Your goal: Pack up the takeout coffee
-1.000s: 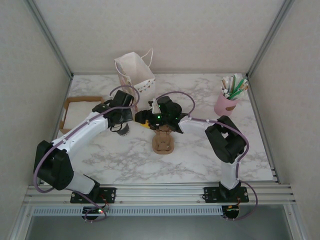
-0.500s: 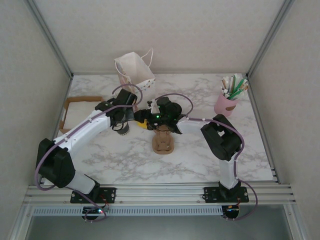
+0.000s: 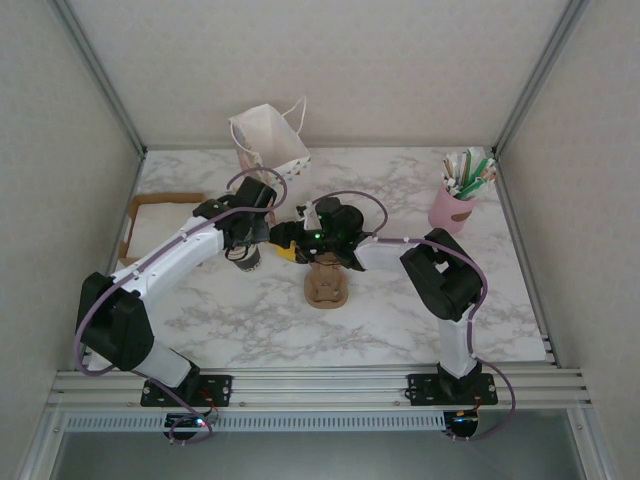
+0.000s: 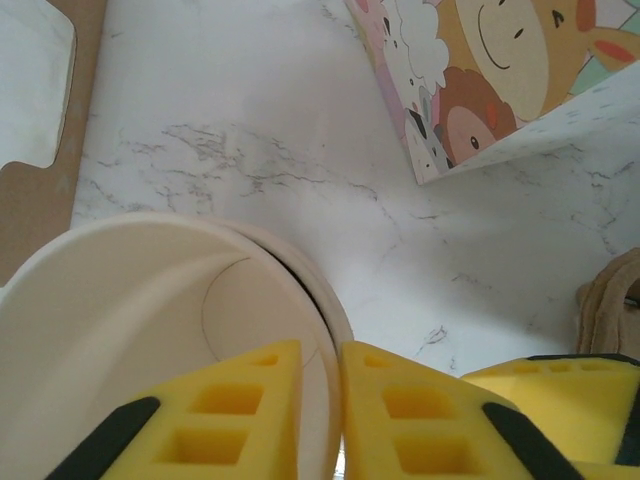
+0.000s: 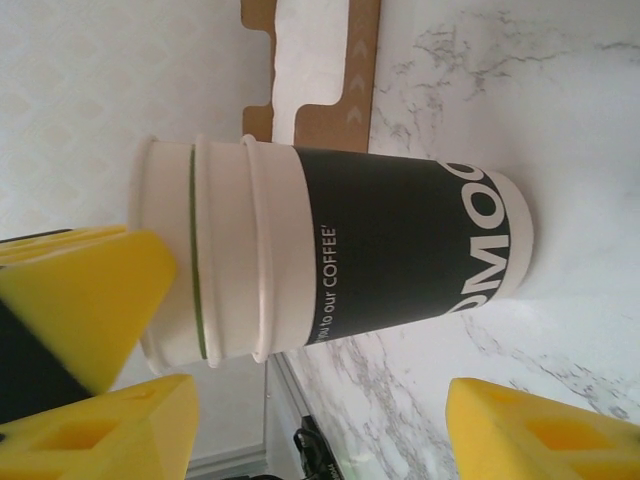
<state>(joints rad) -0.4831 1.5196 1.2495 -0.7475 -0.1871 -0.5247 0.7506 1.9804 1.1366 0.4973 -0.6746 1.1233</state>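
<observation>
Top cam sits high behind the arm bases (image 3: pixel 185 388), looking down over the whole marble table (image 3: pixel 400 310). Left wrist cam peers straight down, super close, into the cup stack (image 4: pixel 130 330); right wrist cam catches that same stack side-on, rolled sideways, also close.

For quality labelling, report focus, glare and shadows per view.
Left wrist: yellow foam fingers soft, cream cup interior glare-free. Right wrist: dark paper cup stack lettering sharp, own fingers blurred. Top external: even light, faint shadows on marble table.
</observation>
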